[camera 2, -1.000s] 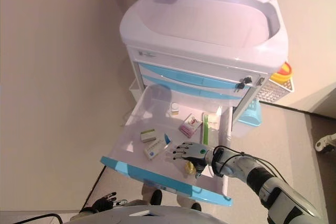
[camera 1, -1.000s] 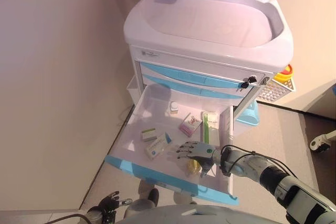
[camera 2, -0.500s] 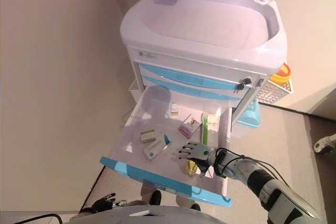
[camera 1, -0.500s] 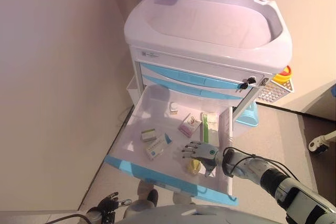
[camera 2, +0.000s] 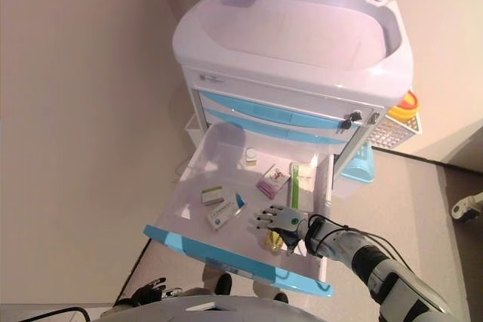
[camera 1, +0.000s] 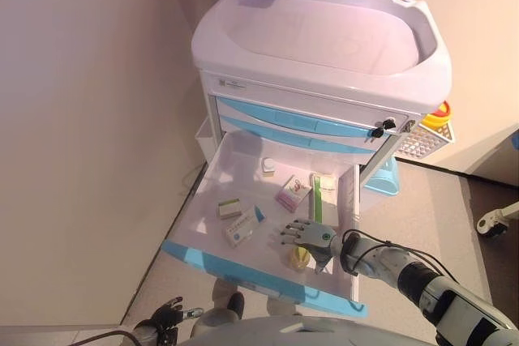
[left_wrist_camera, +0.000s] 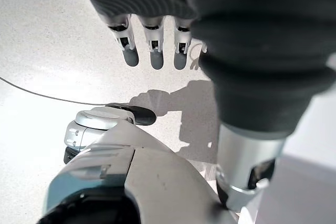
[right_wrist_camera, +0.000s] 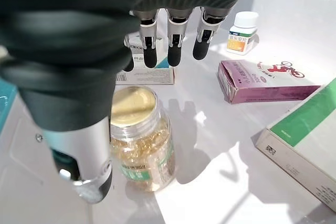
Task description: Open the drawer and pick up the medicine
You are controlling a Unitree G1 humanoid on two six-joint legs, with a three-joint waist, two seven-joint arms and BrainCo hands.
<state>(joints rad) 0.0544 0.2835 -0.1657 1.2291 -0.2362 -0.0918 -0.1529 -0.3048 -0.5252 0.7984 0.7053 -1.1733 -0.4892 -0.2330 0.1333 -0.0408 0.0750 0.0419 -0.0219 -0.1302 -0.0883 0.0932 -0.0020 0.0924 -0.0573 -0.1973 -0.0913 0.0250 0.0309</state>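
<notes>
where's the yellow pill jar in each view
Left eye view: yellow pill jar near the open drawer's front, just below the right robot hand.
Right eye view: same spot, partly under the robot hand.
Left wrist view: not in it.
Right wrist view: lower middle, upright.
Shared landmark: pink box.

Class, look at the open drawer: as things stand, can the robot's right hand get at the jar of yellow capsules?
Probably yes. The right hand hovers open just above the jar in the drawer, with nothing between them.

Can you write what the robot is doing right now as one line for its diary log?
drawer: open | right hand: open, above jar, not gripping | left hand: idle, low | medicine: not picked
</notes>
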